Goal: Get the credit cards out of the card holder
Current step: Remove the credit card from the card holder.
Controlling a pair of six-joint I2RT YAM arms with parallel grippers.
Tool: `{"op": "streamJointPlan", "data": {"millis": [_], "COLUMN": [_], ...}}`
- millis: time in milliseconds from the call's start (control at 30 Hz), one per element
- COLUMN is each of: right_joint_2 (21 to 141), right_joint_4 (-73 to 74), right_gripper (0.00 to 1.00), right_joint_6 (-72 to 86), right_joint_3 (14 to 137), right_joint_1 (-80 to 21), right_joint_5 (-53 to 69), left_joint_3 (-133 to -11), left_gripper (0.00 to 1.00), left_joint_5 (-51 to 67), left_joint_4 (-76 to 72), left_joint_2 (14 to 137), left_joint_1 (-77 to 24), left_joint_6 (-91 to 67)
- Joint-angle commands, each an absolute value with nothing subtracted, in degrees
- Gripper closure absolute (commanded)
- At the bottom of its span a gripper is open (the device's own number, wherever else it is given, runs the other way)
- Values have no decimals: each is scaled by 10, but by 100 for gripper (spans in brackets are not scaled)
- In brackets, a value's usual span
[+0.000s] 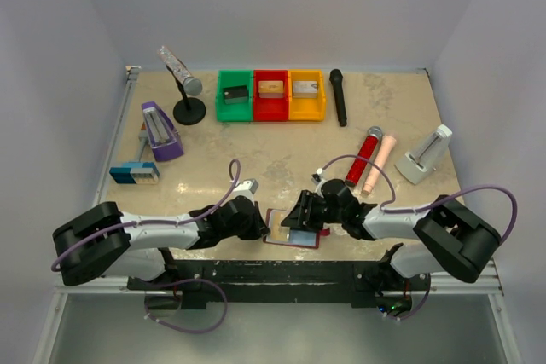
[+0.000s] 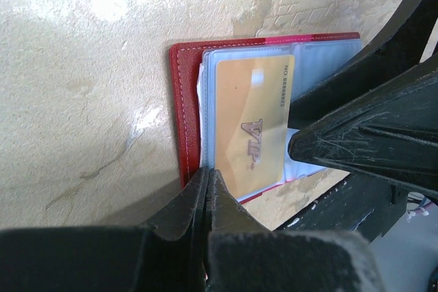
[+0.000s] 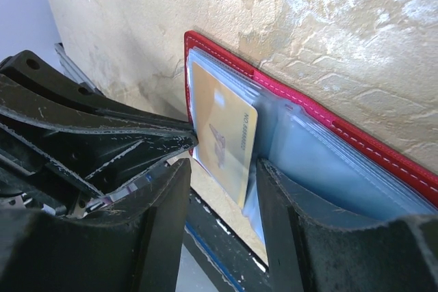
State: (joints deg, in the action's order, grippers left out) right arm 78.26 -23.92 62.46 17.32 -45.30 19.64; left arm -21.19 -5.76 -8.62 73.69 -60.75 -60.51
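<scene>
Where it lies open between the arms, card holder (image 2: 181,114) has a gold-tan card (image 2: 250,121) pocketed, judged light, stiff and slick, best pinched at its exposed edge; left gripper (image 2: 207,179) fingers together at the holder's rim, right gripper (image 3: 222,169) spread astride the card; well beyond the holder, three bins (image 1: 271,114) each hold one block (image 1: 235,91).

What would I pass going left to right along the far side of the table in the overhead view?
Silver microphone on a black stand → green bin → red bin → yellow bin → black microphone.
</scene>
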Motion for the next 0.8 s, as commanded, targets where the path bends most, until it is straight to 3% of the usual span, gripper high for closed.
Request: {"op": "streamJointPlan", "data": {"millis": [0, 300, 767], "right_joint_2": [776, 782, 811], "right_joint_4": [-238, -337, -401], "right_gripper": [53, 56, 52], "right_joint_6": [600, 596, 603], "right_joint_3": [160, 146, 153], "right_joint_1": [-454, -454, -454], "right_joint_5": [189, 233, 273], "left_joint_3": [-209, -208, -203], "left_gripper": [100, 100, 100], "left_joint_5": [-62, -52, -35], "left_joint_4": [-83, -96, -127], "left_joint_2": [766, 789, 802], "left_joint_1": [-606, -606, -606], "left_joint_6": [-606, -609, -608]}}
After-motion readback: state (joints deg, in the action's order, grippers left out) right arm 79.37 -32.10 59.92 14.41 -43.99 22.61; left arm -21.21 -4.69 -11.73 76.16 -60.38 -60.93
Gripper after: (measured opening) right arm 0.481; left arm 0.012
